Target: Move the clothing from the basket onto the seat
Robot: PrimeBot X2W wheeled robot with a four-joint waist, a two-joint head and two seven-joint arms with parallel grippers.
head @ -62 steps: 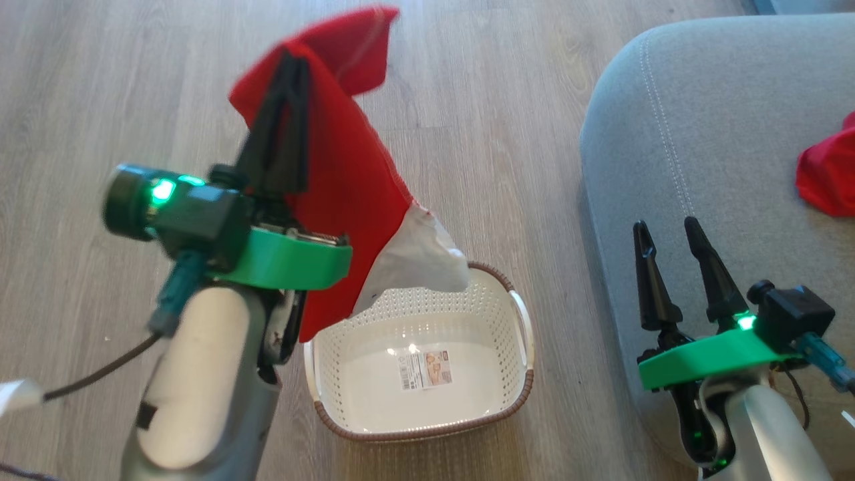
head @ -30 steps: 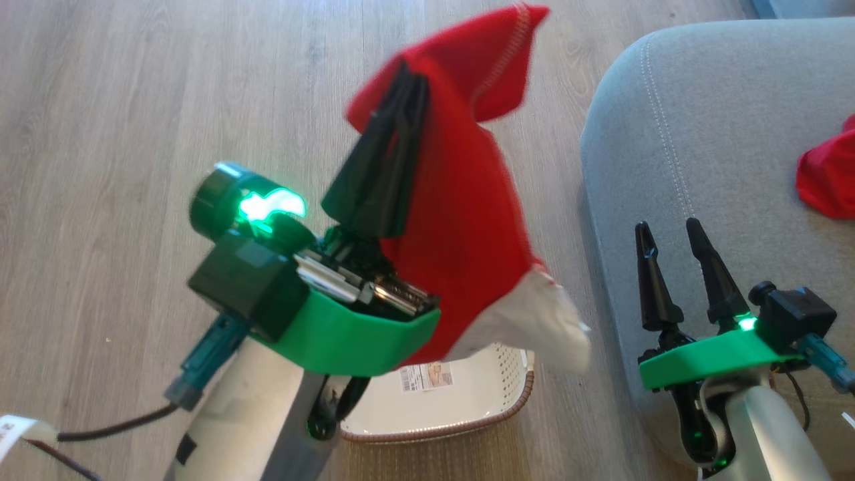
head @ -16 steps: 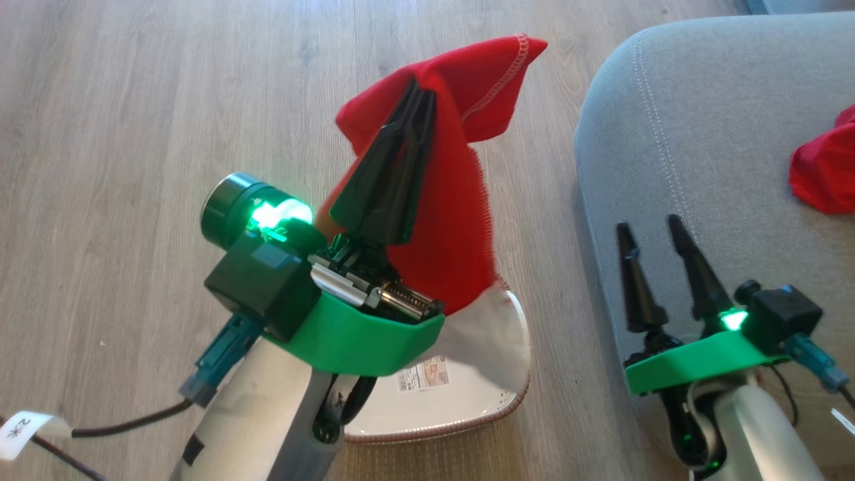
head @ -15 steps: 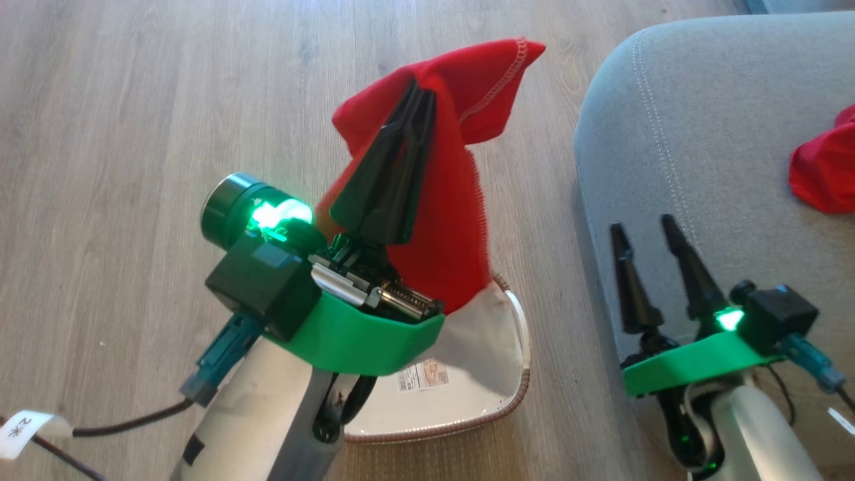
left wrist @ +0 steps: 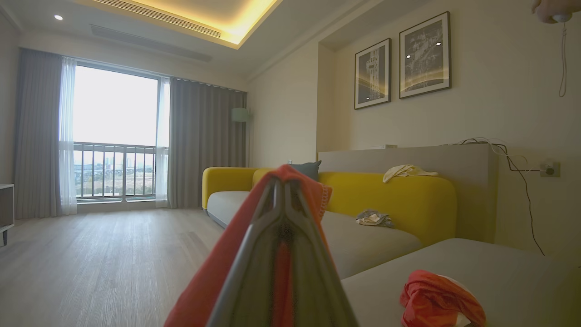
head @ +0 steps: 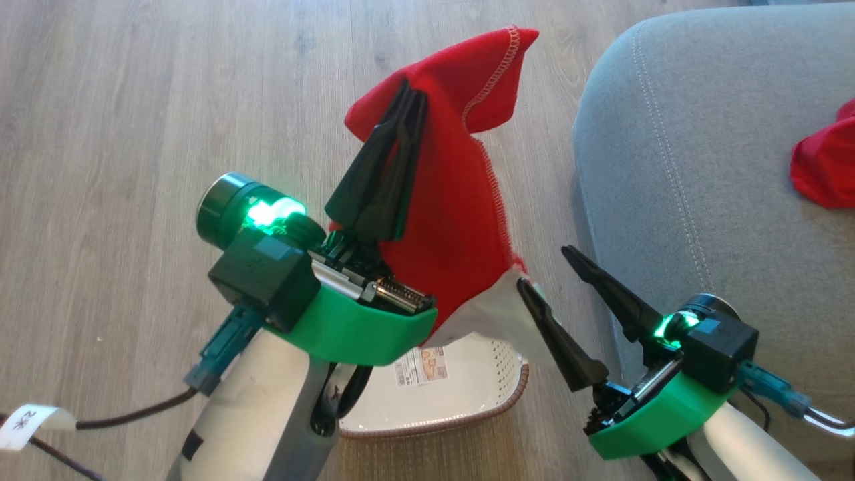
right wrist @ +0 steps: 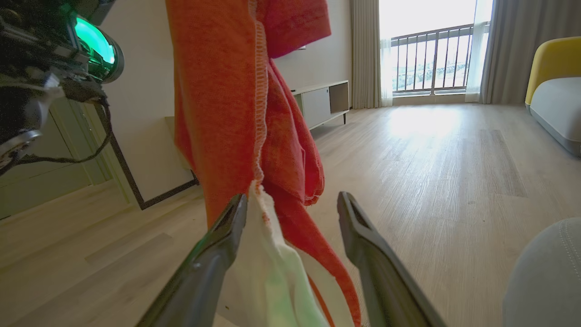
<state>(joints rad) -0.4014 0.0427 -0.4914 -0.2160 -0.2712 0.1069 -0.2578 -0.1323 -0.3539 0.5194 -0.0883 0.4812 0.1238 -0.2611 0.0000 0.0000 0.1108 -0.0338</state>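
The clothing hangs over the basket, pinched by the left gripper; the wide-spread right gripper straddles its white edge.

Aloft: red garment, white lower part, hangs pinched in left hand over cream basket on floor; second red garment bunched on grey seat, well in from its rounded edge

A small white tag on a dark cable has a 2 and a mark like a star. The label on the bottom of the basket has print too small to read.
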